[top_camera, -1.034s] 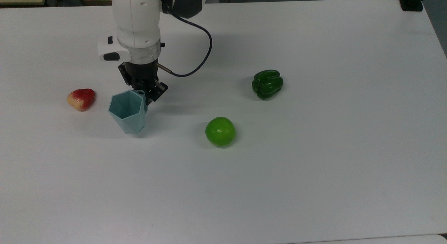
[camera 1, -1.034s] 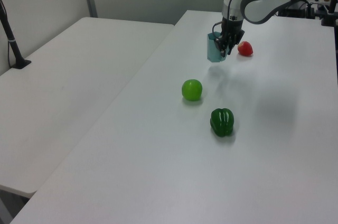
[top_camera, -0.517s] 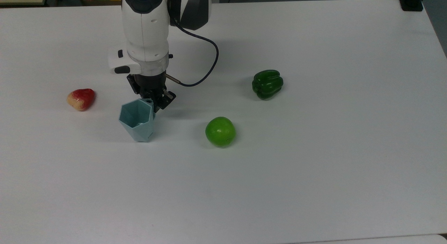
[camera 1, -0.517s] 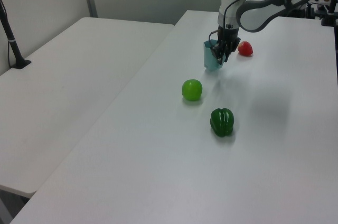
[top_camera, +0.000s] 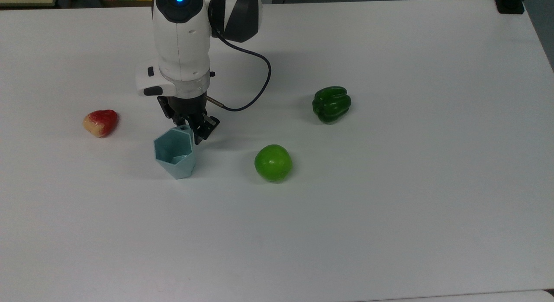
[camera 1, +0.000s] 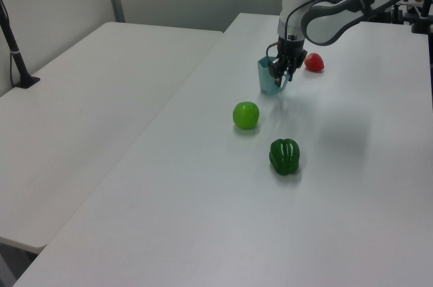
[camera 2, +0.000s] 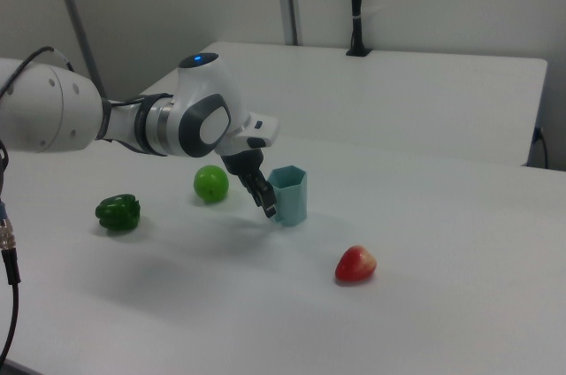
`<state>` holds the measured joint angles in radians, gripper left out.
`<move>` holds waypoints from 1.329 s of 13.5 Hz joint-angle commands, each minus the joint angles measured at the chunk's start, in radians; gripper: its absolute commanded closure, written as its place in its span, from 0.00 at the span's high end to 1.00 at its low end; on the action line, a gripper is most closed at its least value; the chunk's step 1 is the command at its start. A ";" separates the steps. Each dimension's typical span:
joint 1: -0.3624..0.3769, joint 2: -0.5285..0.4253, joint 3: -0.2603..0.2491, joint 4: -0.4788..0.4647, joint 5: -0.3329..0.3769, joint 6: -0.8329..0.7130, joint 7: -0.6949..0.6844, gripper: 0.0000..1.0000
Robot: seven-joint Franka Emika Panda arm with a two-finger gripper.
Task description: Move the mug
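The pale blue-grey faceted mug (top_camera: pixel 174 152) stands upright on the white table (top_camera: pixel 389 207), left of centre in the top view. My gripper (top_camera: pixel 190 128) reaches down at the mug's far rim and is opening at its small handle tab. In the left view the mug (camera 1: pixel 266 77) sits just left of the gripper (camera 1: pixel 279 78). In the right view the gripper (camera 2: pixel 268 202) is against the left side of the mug (camera 2: pixel 290 194), whose base looks to rest on the table.
A green round fruit (top_camera: pixel 273 162) lies to the top view's right of the mug, with a green bell pepper (top_camera: pixel 331 104) farther right. A red-and-yellow fruit (top_camera: pixel 100 122) lies to the top view's left. A black clamp (top_camera: pixel 510 3) sits at the far right corner.
The gripper has carried the mug to the top view's right and toward the near edge, and lowered it. The mug has stayed upright.
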<state>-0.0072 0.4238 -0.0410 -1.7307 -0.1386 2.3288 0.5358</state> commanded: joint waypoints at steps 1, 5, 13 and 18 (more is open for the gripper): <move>0.009 0.003 -0.003 0.014 -0.009 0.008 0.015 0.80; 0.006 -0.081 -0.003 -0.012 -0.009 -0.026 0.004 1.00; -0.011 -0.476 -0.051 -0.121 0.065 -0.469 -0.327 1.00; -0.002 -0.508 -0.060 -0.049 0.109 -0.638 -0.384 1.00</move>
<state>-0.0229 -0.0852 -0.0912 -1.7966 -0.0460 1.7279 0.1794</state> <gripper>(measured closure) 0.000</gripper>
